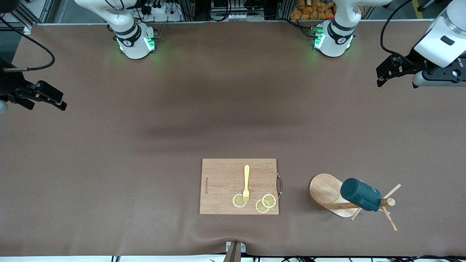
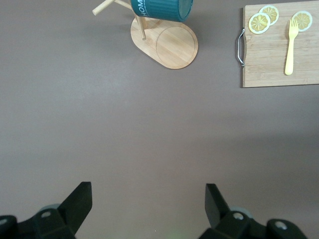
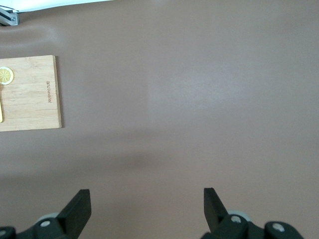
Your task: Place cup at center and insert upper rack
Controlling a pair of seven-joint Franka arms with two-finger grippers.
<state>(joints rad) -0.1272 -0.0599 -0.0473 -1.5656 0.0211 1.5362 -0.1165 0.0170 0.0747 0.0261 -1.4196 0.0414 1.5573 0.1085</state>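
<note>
The cup (image 1: 360, 194) is a dark teal mug hanging tilted on a peg of the upper rack (image 1: 326, 191), a light wooden mug tree with an oval base, which stands near the front camera toward the left arm's end. In the left wrist view the cup (image 2: 162, 9) and the rack's base (image 2: 169, 45) show well clear of my left gripper (image 2: 147, 194), which is open and empty. That left gripper (image 1: 379, 77) hovers over the open table at its own end. My right gripper (image 1: 62, 102) hangs over the other end, open and empty (image 3: 146, 196).
A rectangular wooden cutting board (image 1: 238, 185) with a metal handle lies beside the rack, toward the right arm's end. A yellow fork (image 1: 246, 183) and three lemon slices (image 1: 265, 203) rest on it. Brown table cloth (image 1: 218, 109) stretches from the board to the arm bases.
</note>
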